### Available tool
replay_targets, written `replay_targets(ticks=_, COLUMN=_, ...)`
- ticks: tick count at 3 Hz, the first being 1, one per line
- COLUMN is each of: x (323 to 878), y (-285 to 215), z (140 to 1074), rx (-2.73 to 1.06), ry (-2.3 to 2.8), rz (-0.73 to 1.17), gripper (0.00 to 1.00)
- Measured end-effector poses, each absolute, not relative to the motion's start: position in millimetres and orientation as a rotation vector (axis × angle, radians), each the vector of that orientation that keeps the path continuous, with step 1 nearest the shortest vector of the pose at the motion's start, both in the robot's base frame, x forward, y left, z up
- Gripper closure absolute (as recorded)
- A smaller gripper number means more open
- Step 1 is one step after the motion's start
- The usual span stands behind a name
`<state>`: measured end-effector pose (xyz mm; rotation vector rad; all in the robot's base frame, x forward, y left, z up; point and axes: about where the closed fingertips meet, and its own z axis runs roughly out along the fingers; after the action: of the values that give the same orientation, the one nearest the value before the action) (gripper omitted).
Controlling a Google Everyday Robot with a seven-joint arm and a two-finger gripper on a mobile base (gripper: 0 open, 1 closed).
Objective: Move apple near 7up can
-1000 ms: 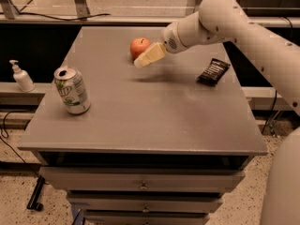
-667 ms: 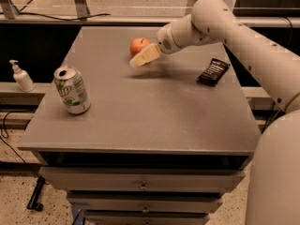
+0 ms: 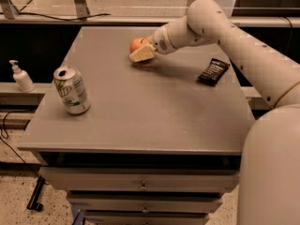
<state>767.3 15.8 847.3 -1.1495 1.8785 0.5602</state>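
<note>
Gripper (image 3: 141,53) sits at the apple (image 3: 137,43), well apart from the 7up can (image 3: 71,90), behind and right of it. Whether it clasps the apple cannot be told.

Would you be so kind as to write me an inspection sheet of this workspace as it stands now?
Surface: grey table top, flat, with drawers below its front edge.
Job's things: apple at the far side; 7up can upright near the left front; the two stand well apart.
Clutter: black packet lying flat on the right side of the table top.
Grippers: claw low over the table top, right against the apple's near side.
Cables: dark floor cable at left; another, the ledge cable, behind the table.
Surroundings: white pump bottle on a ledge left of the table.
</note>
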Motion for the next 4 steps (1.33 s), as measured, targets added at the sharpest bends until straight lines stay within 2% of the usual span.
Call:
replay_targets(ticks=2, x=743, y=11, z=879, rx=-1.206, ry=1.821, rz=0.607, gripper=0.86)
replay_targets(ticks=3, x=694, y=26, z=891, rx=-1.362, ry=1.752, rz=0.689, gripper=1.00)
replay_targets(ticks=4, x=640, y=41, z=892, rx=-1.487, ry=1.714, rz=0.771, gripper=1.00)
